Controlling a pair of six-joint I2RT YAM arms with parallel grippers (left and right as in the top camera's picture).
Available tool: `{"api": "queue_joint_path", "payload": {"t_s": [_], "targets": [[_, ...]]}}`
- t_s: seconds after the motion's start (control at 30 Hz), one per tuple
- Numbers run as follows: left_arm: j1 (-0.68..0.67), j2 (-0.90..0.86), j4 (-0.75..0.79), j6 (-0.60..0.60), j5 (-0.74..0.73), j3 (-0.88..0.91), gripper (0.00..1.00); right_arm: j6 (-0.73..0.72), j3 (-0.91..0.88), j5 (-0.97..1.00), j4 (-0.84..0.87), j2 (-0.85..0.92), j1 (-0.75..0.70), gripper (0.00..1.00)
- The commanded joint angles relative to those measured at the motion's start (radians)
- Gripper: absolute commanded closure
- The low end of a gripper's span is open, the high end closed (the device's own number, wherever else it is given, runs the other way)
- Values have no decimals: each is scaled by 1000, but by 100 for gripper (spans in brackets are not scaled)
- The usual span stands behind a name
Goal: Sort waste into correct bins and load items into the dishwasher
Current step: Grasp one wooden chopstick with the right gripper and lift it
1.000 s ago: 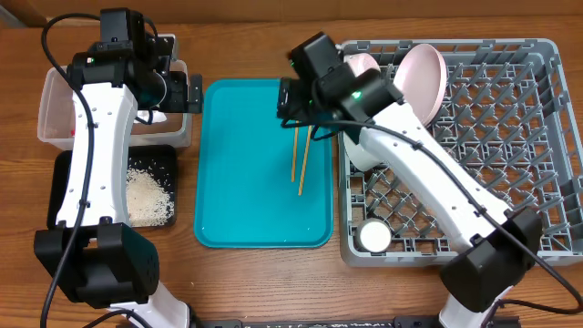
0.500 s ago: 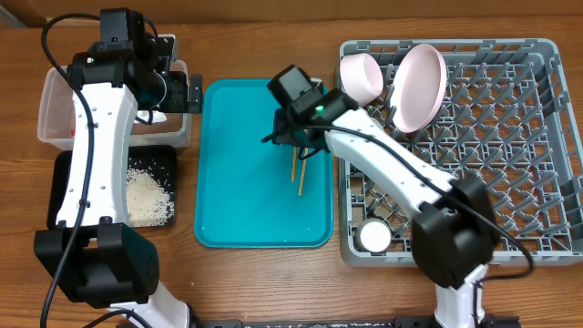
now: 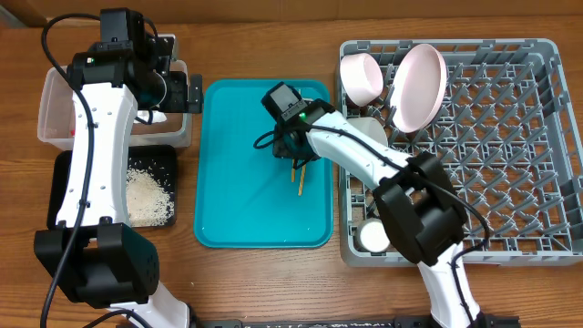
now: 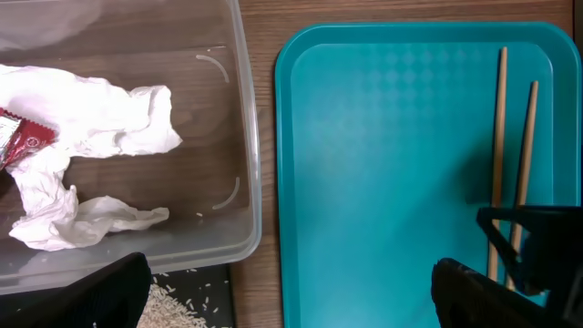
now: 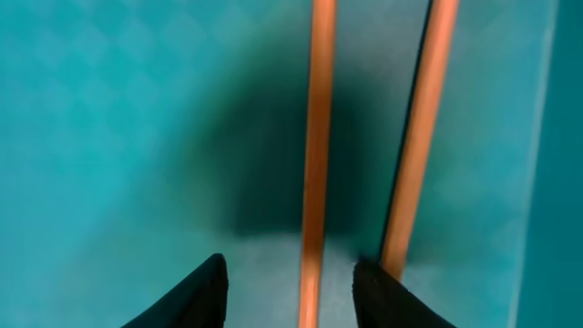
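The right gripper [image 5: 291,296] is narrowing its fingertips [image 5: 196,292] around one of the two chopsticks [image 5: 314,137]. The jaws are standing apart on either side of that stick without yet pinching it, and the second stick is lying at the outer edge of one finger. Both sticks are lying side by side on the teal tray [image 3: 237,191].

Over the last second this arm has been descending from the tray's far edge onto the sticks while its jaws have been closing from wide. The left gripper [image 4: 287,287] is staying fully spread, empty, over the clear tub [image 4: 241,137].

Judgement: waste sorting is looking finished and the chopsticks are the last load.

Count:
- One wrapper [image 4: 23,141] and tissue [image 4: 91,118] in the tub.
- Rice [image 3: 150,196] in one black tray [image 3: 159,155].
- The dish rack [image 3: 547,44] is holding one plate [image 3: 419,77], one pink cup [image 3: 362,77], one white cup [image 3: 373,237], and possibly another vessel behind the arm.
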State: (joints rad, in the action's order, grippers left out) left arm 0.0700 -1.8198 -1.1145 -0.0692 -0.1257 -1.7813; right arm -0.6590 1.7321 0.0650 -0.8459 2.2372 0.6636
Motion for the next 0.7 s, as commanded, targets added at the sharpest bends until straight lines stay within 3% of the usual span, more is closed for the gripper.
{"api": "queue_joint_path", "payload": {"t_s": [0.0,0.33,0.53,0.67], "targets": [[2,15,0,6,6,-28,0,-26,12,-24,-5,19,4,58],[2,15,0,6,6,-28,0,-130,12,-89,-106,55,11,94],[2,15,0,6,6,-28,0,-26,70,-89,-152,44,11,96],[2,15,0,6,6,-28,0,34,166,-57,-269,12,11,96]]}}
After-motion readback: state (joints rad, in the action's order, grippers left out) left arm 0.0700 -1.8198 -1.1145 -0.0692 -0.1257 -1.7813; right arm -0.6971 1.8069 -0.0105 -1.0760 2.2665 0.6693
